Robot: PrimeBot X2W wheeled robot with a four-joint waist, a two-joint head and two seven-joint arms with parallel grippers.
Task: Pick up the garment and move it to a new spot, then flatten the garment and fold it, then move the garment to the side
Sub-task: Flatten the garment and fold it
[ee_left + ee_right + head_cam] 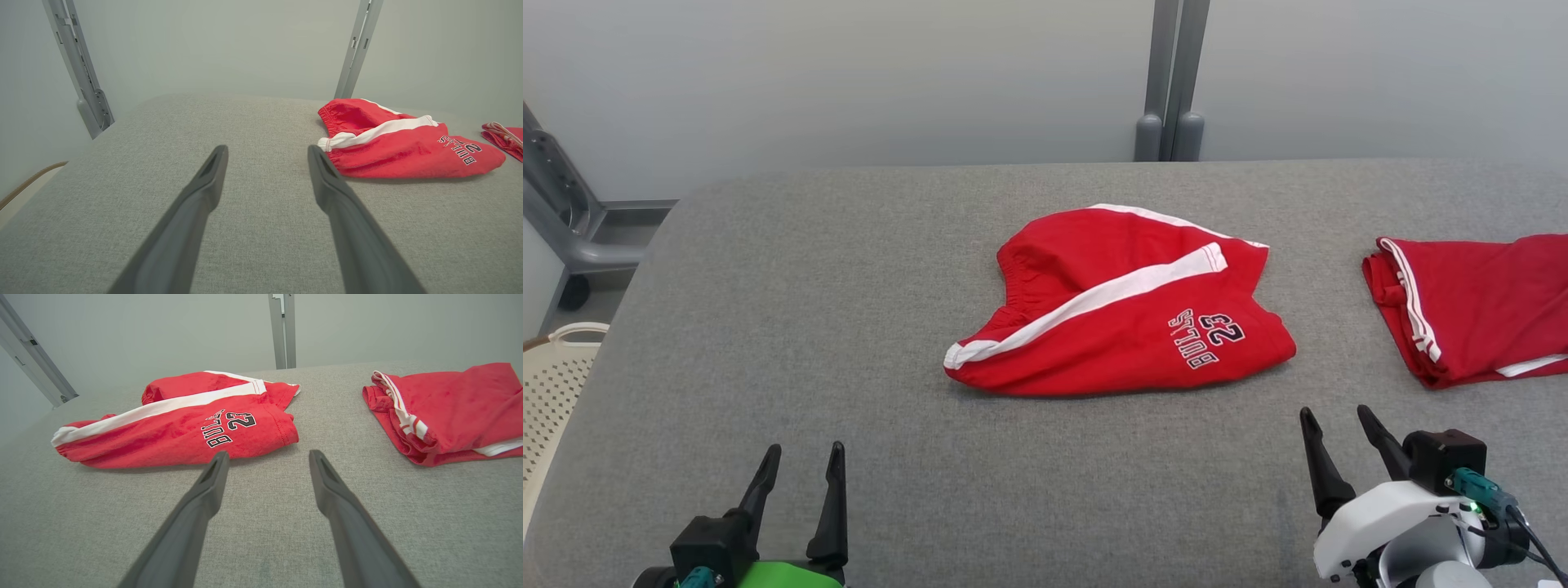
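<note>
The garment (1119, 302) — soft red jersey shorts with a broad white side stripe and a gathered elastic waistband — lies rumpled and loosely doubled over at the middle of the grey, coarse-woven tabletop (809, 327). Its black-and-white lettering reads "BULLS 23". A second red piece (1478, 302) lies folded well to the right. The left gripper (805, 447) and right gripper (1335, 410) hover near the front edge — fingers spread, empty.

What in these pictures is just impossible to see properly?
- Head view: the second red garment is cut off by the right edge, so its full shape is unknown.
- Every view: the red shorts lie folded over themselves, and the top layer hides what is underneath.
- Head view: the basket is cut by the left edge, so what it holds cannot be told.
</note>
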